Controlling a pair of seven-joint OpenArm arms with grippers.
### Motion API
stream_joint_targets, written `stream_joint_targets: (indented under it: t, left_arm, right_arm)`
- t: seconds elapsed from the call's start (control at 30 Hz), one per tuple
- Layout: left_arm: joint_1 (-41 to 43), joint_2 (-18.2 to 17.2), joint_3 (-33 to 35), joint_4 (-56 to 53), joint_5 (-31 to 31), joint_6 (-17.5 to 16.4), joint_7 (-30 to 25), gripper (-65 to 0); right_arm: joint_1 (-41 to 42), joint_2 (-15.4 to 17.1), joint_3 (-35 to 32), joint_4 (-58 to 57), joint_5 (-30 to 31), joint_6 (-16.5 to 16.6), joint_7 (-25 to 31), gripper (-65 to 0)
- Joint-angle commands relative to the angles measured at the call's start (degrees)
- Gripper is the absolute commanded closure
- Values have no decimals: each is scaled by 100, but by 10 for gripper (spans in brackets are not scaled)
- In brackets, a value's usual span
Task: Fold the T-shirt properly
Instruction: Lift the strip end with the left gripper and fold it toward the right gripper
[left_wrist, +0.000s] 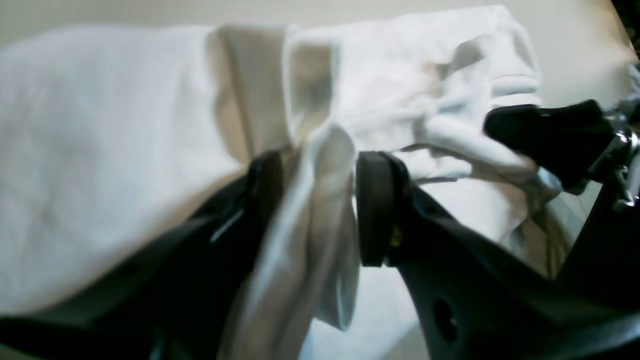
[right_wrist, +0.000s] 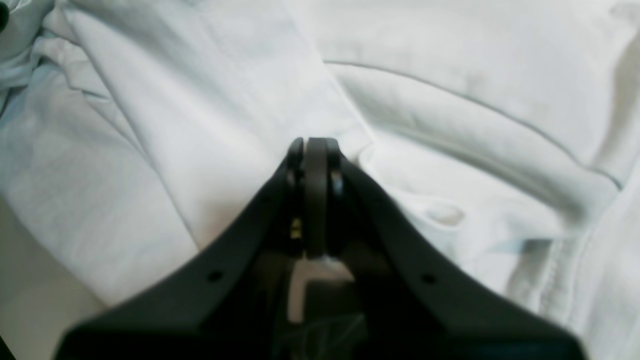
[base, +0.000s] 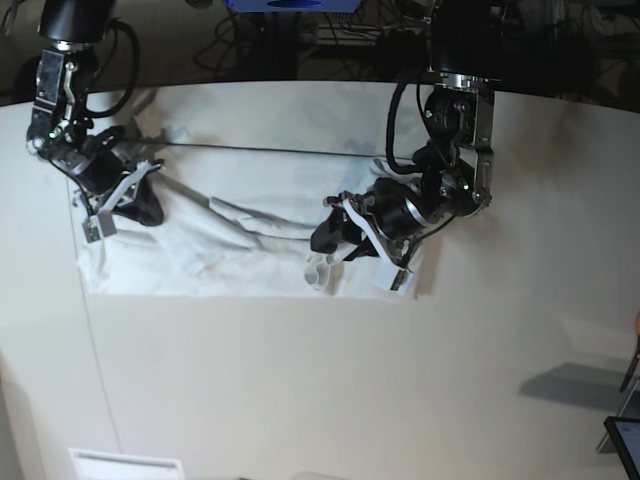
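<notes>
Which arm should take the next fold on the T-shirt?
Probably the left gripper: its jaws stand apart around a bunched fold of the T-shirt mid-cloth. The right gripper is shut at the far edge.

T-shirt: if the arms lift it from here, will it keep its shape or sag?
The T-shirt would probably sag: a strip of it already droops limp between the open left gripper fingers. Its bunched wrinkles suggest soft, light cloth. A push would likely crumple it against the table rather than slide it flat.

Left gripper (left_wrist: 320, 205) over the T-shirt (left_wrist: 100, 150)
A bunched fold of white cloth hangs between its parted pads (left_wrist: 372, 207), above the pale bench (left_wrist: 575, 45).
</notes>
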Motion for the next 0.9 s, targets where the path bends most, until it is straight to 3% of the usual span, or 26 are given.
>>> stream_joint_targets:
  t: [0.0,0.17,0.47,0.63,0.77,0.8,0.87]
  left_arm:
    - [-106,5,20,204,-124,-44,-125,-245]
    - [-97,22,46,247,-221,-44,-125,-247]
    - [-264,-57,46,-131,-1575,-61,-125,-247]
    - [-492,-461,196,-113,-2542,-852,24,-244]
    - [-528,-839,257,230,-2181,-852,121,-222]
    - [-457,-954,222,362,-1918,-844,112,-185]
    - [-299,-1015,20,599,-1232,-721,112,-52]
  right_arm:
    - [-24,84,4,-31,-372,-158,-382,-7]
    - [-24,84,4,-31,-372,-158,-382,-7]
    - [-24,84,-4,-31,-372,-158,-382,-9]
    - [-24,84,-4,-31,-372,-158,-382,-9]
    - [-24,84,-4,-31,-372,-158,-382,-9]
    - [-24,84,-4,-31,-372,-158,-382,-9]
    - [-24,84,-4,-31,-372,-158,-382,-9]
